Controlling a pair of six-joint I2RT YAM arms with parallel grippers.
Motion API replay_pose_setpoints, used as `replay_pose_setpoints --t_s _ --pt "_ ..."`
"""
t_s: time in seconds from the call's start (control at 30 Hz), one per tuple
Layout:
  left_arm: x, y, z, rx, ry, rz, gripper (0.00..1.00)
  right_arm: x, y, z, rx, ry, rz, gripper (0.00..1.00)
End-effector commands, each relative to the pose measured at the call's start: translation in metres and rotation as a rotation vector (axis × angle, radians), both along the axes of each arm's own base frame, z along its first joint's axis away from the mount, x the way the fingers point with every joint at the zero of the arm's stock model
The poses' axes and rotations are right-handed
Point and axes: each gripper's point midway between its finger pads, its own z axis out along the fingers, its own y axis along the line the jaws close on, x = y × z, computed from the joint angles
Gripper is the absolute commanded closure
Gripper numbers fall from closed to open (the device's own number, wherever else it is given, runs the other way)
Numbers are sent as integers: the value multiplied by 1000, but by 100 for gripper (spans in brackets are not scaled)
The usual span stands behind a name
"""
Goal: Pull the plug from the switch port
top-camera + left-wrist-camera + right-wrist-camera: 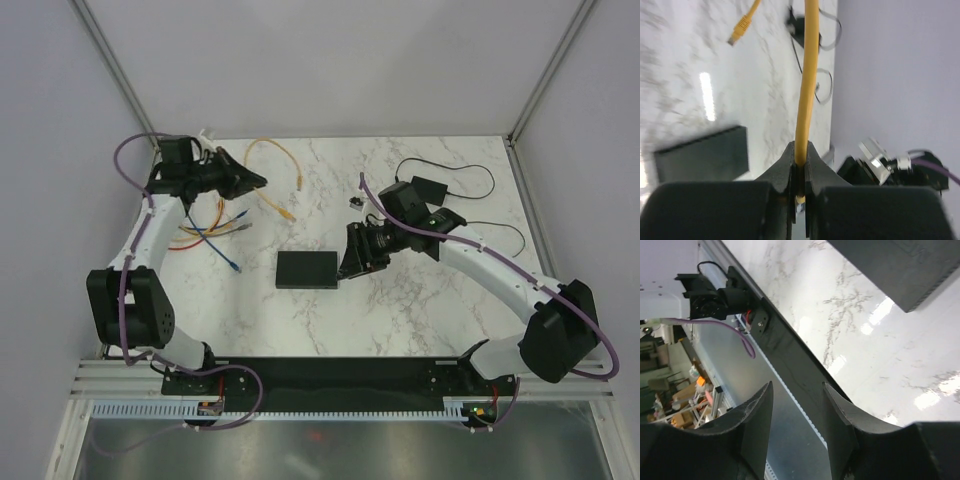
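Switch (307, 269): flat black box at the centre of the overhead frame, flat on the marble table (420, 310), no cable seen in its ports. Yellow cable (807, 75): loops through the upper left, with one plug (289, 214) lying free up-left of the switch and apart from it. Left pincer (799, 150): upper left, clamped on the yellow cable. Right pincer (796, 387): fingers spread and holding nothing, just beside the switch's right edge. Judgement: the plug looks already out. Handling: draw the cable away toward the upper left with a firm grip, steer clear of the loose coloured wires (212, 232), and steady the box if it slides.
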Motion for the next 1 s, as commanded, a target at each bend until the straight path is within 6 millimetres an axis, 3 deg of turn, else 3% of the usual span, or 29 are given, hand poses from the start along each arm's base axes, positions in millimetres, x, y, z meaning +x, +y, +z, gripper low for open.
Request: replay_pose_setpoints --t_s 0.0,0.13,0.27,0.33,0.43,0.5,0.53,0.57,0.6,0.73,0.8,0.83,0.87,0.9,0.93,0.97 --pt "33 80 -4 101 -27 217 98 11 -15 2 -110 -52 -64 49" --pt "60 142 -30 189 -15 361 98 9 -18 12 -110 -56 -58 49" --pt "67 194 -90 274 108 453 98 9 -25 12 -119 -49 -67 49" --pt "65 200 -122 249 206 436 98 8 -26 12 -119 -45 -71 49" --pt "51 218 -153 331 327 472 96 8 -28 10 -124 -39 -87 49" --pt "39 224 -162 377 389 477 89 9 -29 9 -129 -37 -98 49" --pt "35 232 -163 428 399 505 84 10 -31 6 -139 -36 -108 49" --pt "30 235 -165 455 408 512 66 11 -31 6 -141 -36 -113 49" --pt "27 238 -166 472 421 520 57 11 -31 5 -141 -35 -117 49" --pt "23 238 -155 484 428 510 44 15 -32 1 -159 -26 -137 49" --pt "24 237 -141 483 413 514 38 17 -32 -1 -170 -22 -146 48" --pt "22 235 -136 482 415 515 35 18 -31 -1 -172 -21 -151 43" --pt "21 232 -129 478 405 519 20 20 -32 -2 -178 -22 -161 42" --pt "19 229 -118 478 379 523 1 21 -33 -2 -182 -24 -167 31" --pt "17 227 -111 478 369 533 0 22 -34 -4 -191 -24 -176 28" --pt "11 222 -111 483 380 530 0 24 -36 -5 -202 -24 -193 2"
